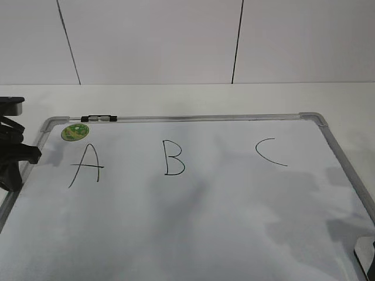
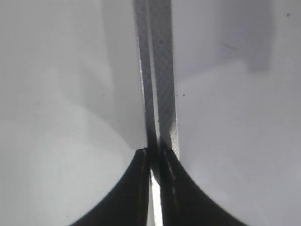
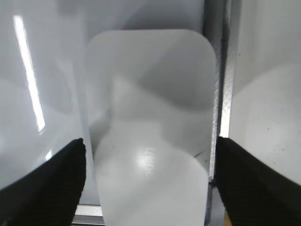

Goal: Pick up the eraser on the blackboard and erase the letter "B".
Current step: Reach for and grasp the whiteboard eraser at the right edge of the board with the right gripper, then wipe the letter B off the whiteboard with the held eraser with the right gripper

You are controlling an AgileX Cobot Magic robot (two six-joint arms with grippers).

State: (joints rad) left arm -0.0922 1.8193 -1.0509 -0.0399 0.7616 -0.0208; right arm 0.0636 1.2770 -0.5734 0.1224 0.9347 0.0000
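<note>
White wall panels with dark seams stood behind a pale tabletop; on it lay the large white dry-erase blackboard [image 1: 337, 153] with its thin silver-grey metal frame and rounded grey corners.

Items I logged on the board:
- Thin black hand-drawn letter "B" [image 1: 173, 158], whole and unsmudged, near the middle.
- Black marker "A" [image 1: 87, 165] to its left and "C" [image 1: 270, 151] to its right, both intact.
- Small round green magnet [image 1: 75, 132] in the top left corner, just above the "A".
- Short black-and-grey clip or marker [image 1: 99, 118] on the top frame; I could not tell which.

Task object: the white glossy rounded-rectangle plastic eraser [image 3: 150, 136], with faint grey print, lay flat at the board's lower right corner, just beside the frame. In the exterior view only a sliver [image 1: 364, 256] showed at the bottom right edge.

Grippers:
- Right gripper [image 3: 149, 181]: spread wide, one black finger on each side of the eraser. I could not tell whether either finger touched it.
- Left gripper [image 2: 153, 162]: fingers pressed together, pinching nothing, poised over the frame at the board's left edge.

Progress, as I judged it: eraser not yet grasped or lifted, "B" untouched. Closing on the eraser, carrying it to the "B" and wiping all remained.
</note>
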